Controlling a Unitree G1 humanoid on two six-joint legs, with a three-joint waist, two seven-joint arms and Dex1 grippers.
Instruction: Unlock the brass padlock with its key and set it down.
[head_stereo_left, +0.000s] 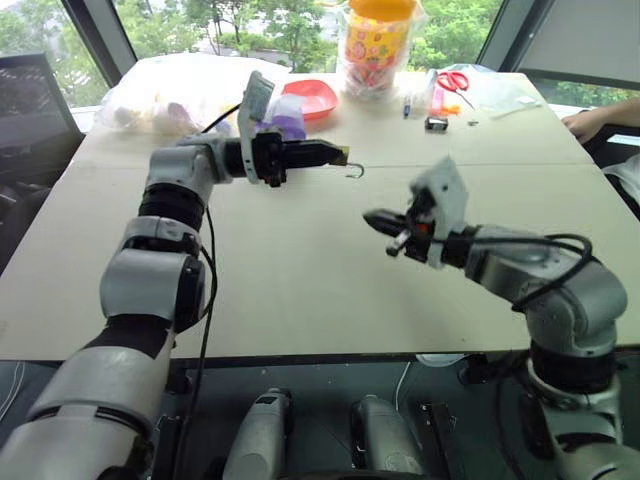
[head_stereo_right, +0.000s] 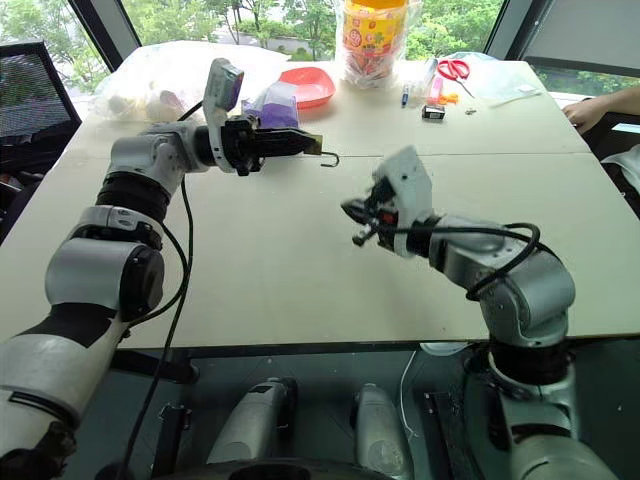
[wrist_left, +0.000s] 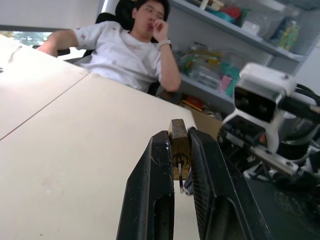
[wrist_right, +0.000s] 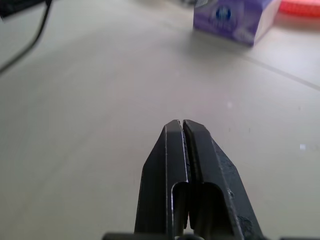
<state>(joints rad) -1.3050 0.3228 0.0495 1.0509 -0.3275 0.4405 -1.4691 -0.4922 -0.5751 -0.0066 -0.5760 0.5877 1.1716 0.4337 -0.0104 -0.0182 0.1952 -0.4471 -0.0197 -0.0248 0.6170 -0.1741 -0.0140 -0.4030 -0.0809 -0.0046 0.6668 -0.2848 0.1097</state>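
Gripping one brass padlock (wrist_left: 179, 152), left gripper (wrist_left: 180, 150).

one brass padlock (wrist_left: 179, 150) (held), two grippers, one scissors (head_stereo_left: 455, 81)

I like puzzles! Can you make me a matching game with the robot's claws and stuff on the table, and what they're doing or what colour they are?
Things:
1. left claw
2. right claw
3. shallow plastic bowl
4. small cardboard box

States:
A. purple
B. shut with nothing visible between its fingers
C. red
D. clamped on the small gold-coloured brass padlock

Pairs: 1-D, 2-B, 3-C, 4-A
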